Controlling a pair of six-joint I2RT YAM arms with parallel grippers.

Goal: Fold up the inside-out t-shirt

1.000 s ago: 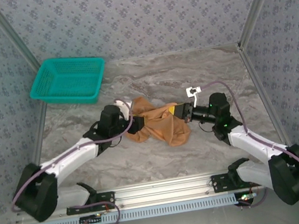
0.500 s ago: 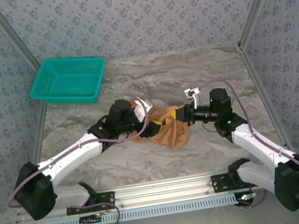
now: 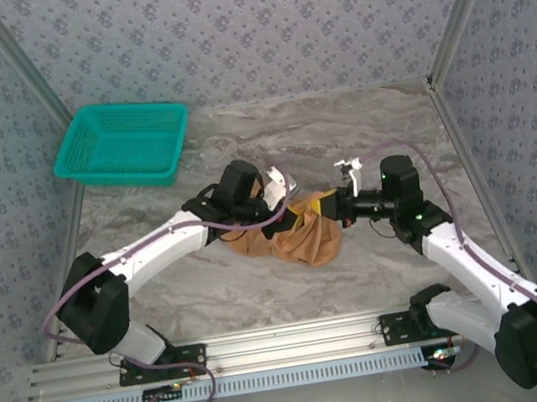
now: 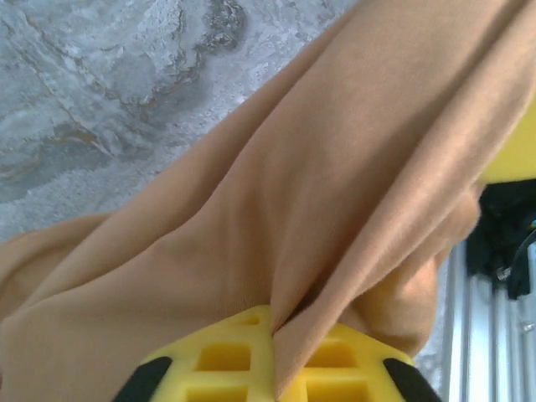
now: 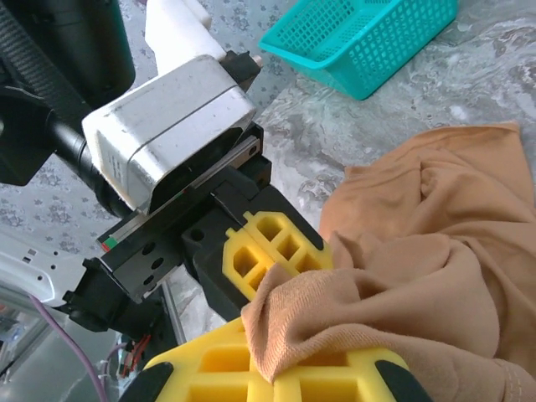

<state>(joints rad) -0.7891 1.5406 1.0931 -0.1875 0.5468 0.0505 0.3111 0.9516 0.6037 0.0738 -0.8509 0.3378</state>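
Your left fingers and right fingers both clamp the bunched orange-tan cloth t-shirt. It lies well apart from the teal plastic mesh basket.

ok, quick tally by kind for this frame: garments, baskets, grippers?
Garments: 1, the t-shirt
Baskets: 1, the teal basket
Grippers: 2, the left gripper and the right gripper, both pinching the cloth
Total: 4
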